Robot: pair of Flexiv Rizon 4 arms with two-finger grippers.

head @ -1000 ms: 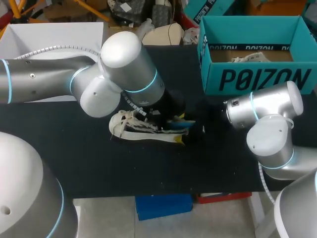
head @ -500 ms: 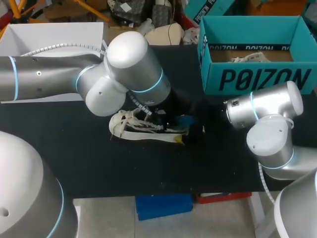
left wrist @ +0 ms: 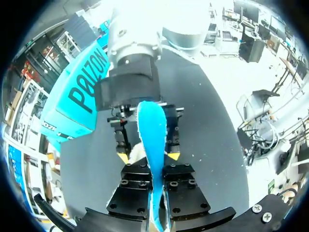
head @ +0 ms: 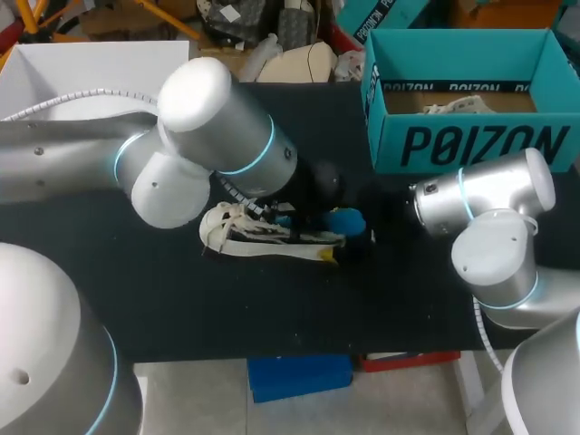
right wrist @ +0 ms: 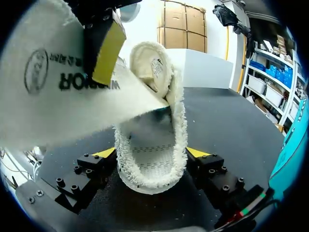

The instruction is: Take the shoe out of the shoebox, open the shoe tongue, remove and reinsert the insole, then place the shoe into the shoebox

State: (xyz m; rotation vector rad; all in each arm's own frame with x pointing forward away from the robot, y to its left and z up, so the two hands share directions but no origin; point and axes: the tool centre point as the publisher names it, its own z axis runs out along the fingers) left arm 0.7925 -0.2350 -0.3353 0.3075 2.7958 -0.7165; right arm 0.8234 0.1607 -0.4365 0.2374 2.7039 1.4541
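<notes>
Shoe [head: 258,237] is out of the shoebox [head: 471,136] and lies near the centre of the table [head: 181,299], laced end to 9 o'clock, heel to 3 o'clock. The shoebox stands open at the table's 1 o'clock corner, well apart from the shoe.

Left gripper [left wrist: 155,176]: clamped on the insole [left wrist: 152,130], which runs edge-on between its fingers, blue face showing. In the head view the blue end shows just at the heel's 3 o'clock end. One end of the insole meets the shoe's opening; cannot tell whether it is inside.

Right gripper [right wrist: 152,154]: grasping the shoe's heel, one yellow tip against each side, facing the left gripper.
</notes>
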